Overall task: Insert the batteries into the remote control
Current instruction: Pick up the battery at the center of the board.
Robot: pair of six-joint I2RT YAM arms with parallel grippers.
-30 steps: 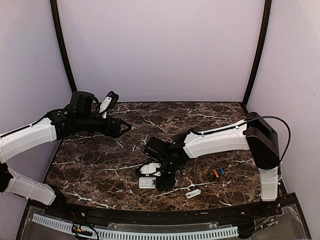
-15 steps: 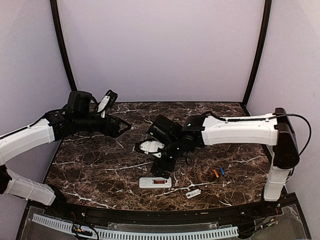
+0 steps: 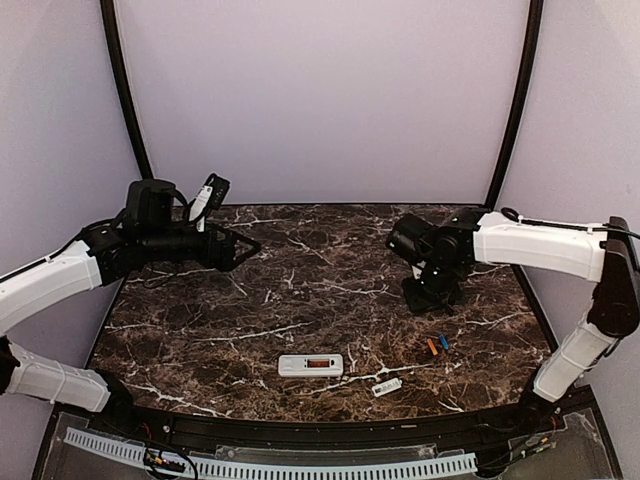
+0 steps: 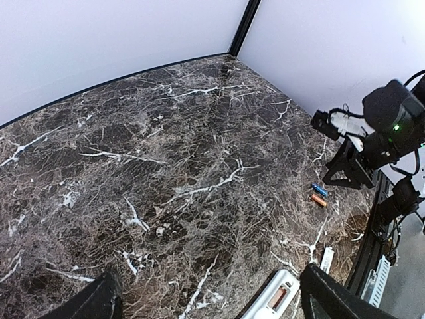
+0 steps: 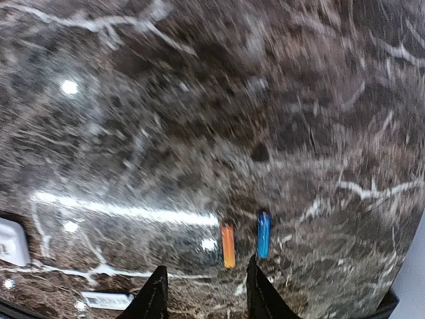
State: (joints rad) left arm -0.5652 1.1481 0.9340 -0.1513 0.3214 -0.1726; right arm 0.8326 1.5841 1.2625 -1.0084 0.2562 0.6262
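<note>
The white remote control (image 3: 310, 365) lies flat near the table's front edge, with a reddish recess showing on its upper side. It also shows in the left wrist view (image 4: 277, 299) and at the left edge of the right wrist view (image 5: 10, 240). The orange battery (image 3: 432, 346) (image 5: 228, 244) and blue battery (image 3: 443, 341) (image 5: 263, 234) lie side by side on the table, right of the remote. My right gripper (image 3: 432, 295) (image 5: 207, 296) is open and empty, hovering just behind the batteries. My left gripper (image 3: 245, 247) (image 4: 206, 312) is open and empty, held high at the back left.
A small white cover piece (image 3: 387, 386) (image 4: 327, 258) (image 5: 106, 300) lies at the front edge, right of the remote. The dark marble table (image 3: 300, 300) is enclosed by pale walls with black corner posts (image 3: 515, 100).
My right arm has lifted away from the remote and swung right and back, to above the batteries. The remote stays where it lay. The left arm has barely shifted.
</note>
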